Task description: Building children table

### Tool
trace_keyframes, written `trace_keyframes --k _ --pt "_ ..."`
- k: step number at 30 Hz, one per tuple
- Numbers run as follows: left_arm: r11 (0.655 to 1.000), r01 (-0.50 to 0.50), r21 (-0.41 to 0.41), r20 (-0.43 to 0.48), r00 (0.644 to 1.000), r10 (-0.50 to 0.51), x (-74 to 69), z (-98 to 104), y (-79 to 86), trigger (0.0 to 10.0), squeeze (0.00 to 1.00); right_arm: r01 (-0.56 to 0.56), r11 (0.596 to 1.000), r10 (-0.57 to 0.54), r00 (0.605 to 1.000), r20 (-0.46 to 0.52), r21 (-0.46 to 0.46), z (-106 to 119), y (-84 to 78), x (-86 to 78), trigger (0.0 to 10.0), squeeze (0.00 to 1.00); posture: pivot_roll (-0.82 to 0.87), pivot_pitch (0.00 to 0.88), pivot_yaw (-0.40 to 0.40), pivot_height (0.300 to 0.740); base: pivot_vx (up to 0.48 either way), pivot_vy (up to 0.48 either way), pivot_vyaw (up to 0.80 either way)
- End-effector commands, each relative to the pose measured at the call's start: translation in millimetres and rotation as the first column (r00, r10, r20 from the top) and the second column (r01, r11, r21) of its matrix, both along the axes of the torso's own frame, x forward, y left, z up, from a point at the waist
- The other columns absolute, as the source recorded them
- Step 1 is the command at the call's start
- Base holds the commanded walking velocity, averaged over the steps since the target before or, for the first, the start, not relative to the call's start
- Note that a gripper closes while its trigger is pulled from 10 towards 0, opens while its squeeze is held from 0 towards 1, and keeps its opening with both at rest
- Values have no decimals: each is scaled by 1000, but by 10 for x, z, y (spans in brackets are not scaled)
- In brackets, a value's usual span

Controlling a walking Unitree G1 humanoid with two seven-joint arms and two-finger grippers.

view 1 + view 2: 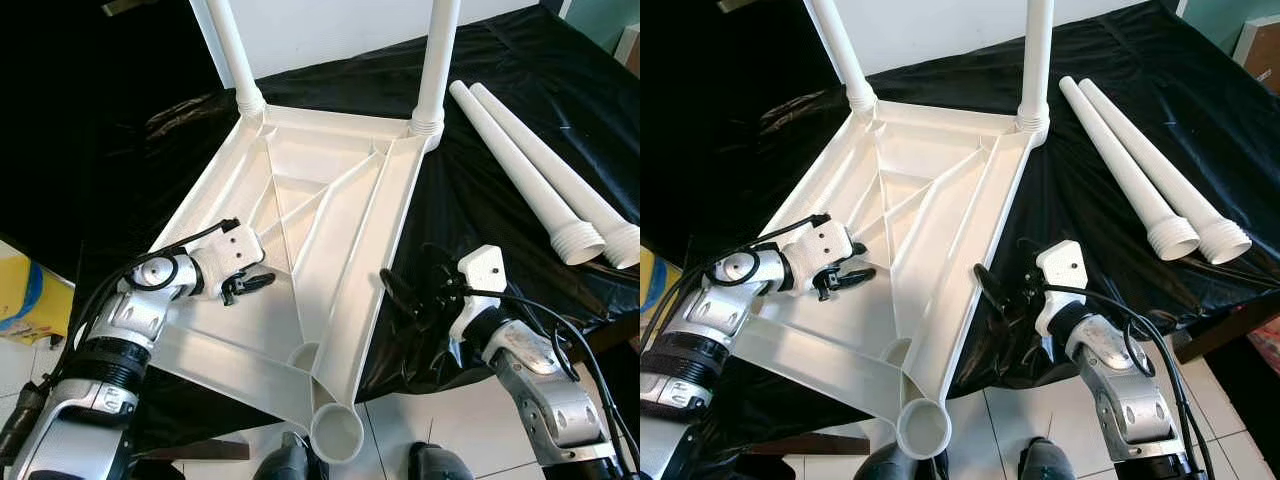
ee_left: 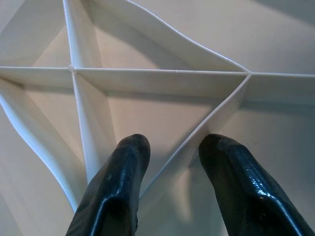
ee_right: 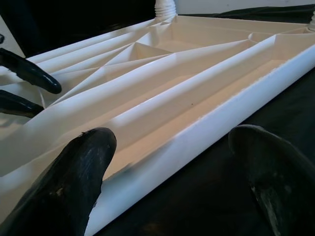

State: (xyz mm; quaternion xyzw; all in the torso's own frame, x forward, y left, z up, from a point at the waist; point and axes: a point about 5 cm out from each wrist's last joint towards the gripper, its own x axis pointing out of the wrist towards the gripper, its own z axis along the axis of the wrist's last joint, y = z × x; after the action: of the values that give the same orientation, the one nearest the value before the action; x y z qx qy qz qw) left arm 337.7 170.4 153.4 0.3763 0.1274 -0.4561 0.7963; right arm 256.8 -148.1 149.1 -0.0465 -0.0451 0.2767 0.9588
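White plastic tabletop point(image 1: 300, 260) lies upside down on black sheeting, centre frame, two legs point(image 1: 432, 70) screwed in at top. Two loose legs point(image 1: 540, 180) lie upper right. Left hand point(image 1: 245, 285) open over the ribs, holding nothing. Right hand point(image 1: 1000, 290) open astride the rim, empty. Likely light, stiff, slick; grip rim or ribs.

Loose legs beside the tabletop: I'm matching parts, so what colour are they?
White, like the tabletop. The two loose legs show best in the right eye view.
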Motion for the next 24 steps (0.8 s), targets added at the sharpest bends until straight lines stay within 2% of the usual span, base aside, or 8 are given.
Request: trace_keyframes --k 1,5,12,20,21,22,23,24 --pt "996 -68 55 -59 996 71 9 -143 98 10000 0 -14 1000 15 1000 -17 10 -17 24 -29 10000 0 -88 160 138 740 0 0 0" --pt "987 -131 91 -95 986 139 89 -167 116 10000 0 -13 1000 13 1000 -17 5 -14 21 -28 10000 0 -94 159 141 740 0 0 0" --pt "979 -189 79 -135 971 198 174 -159 82 10000 0 -5 1000 5 1000 -14 1 -10 16 -32 10000 0 -106 157 149 740 0 0 0" --pt "980 -186 71 -172 965 196 242 -123 34 10000 0 12 1000 -12 1000 -12 -4 -18 8 -53 10000 0 -114 155 166 740 0 0 0" --pt "982 -174 69 -183 966 184 236 -122 26 8627 0 14 1000 -14 1000 -12 -4 -22 6 -57 10000 0 -115 155 170 740 0 0 0" --pt "984 -166 69 -189 966 176 231 -123 21 8627 0 15 1000 -15 1000 -13 -4 -24 5 -60 10000 0 -115 155 170 740 0 0 0" --pt "984 -164 71 -193 966 175 230 -125 19 3412 0 18 1000 -18 1000 -14 -4 -27 4 -63 10000 0 -116 155 173 740 0 0 0" --pt "984 -164 71 -193 966 175 230 -125 19 3412 0 18 1000 -18 1000 -14 -4 -27 4 -63 10000 0 -116 155 173 740 0 0 0"
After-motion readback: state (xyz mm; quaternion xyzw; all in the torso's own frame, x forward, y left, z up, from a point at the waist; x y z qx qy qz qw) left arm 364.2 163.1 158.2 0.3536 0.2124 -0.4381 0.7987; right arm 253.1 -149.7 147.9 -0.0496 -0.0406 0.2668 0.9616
